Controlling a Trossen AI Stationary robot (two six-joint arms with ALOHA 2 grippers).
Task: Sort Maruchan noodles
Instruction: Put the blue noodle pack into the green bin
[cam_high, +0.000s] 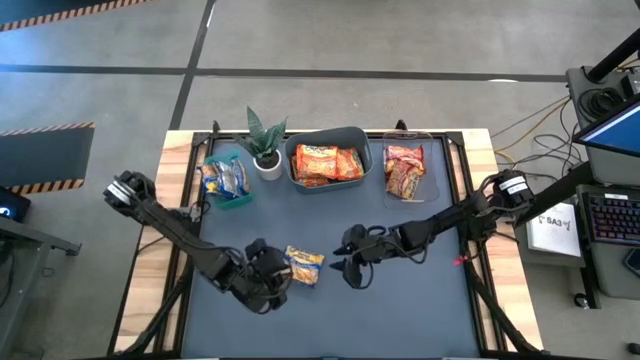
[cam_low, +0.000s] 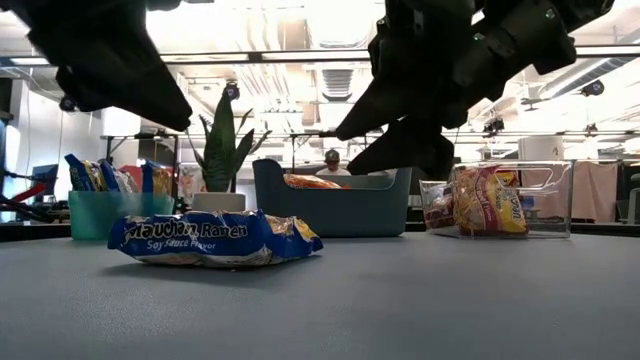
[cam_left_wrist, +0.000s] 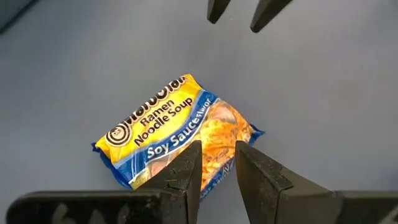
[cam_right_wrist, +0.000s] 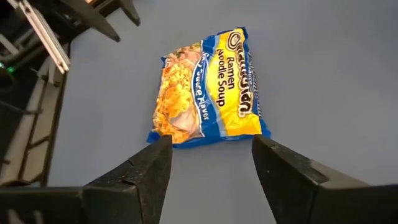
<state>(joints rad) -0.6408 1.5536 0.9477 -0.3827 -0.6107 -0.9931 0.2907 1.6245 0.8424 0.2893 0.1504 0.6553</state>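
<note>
One blue-and-yellow Maruchan noodles packet (cam_high: 303, 265) lies flat on the dark table mat, between my two grippers and touched by neither. My left gripper (cam_left_wrist: 216, 155) hovers over the packet's left end (cam_left_wrist: 180, 149), its fingers a narrow gap apart with nothing between them. My right gripper (cam_right_wrist: 211, 146) stands half open just right of the packet (cam_right_wrist: 208, 87), also above the table. The low view shows both grippers clear above the lying packet (cam_low: 215, 238). Other packets sit in bins at the back.
Along the far edge stand a teal bin (cam_high: 228, 185) with blue-yellow packets, a potted plant (cam_high: 266, 150), a dark grey bin (cam_high: 328, 160) with orange packets and a clear bin (cam_high: 405, 170) with red ones. Bare mat lies near the front edge.
</note>
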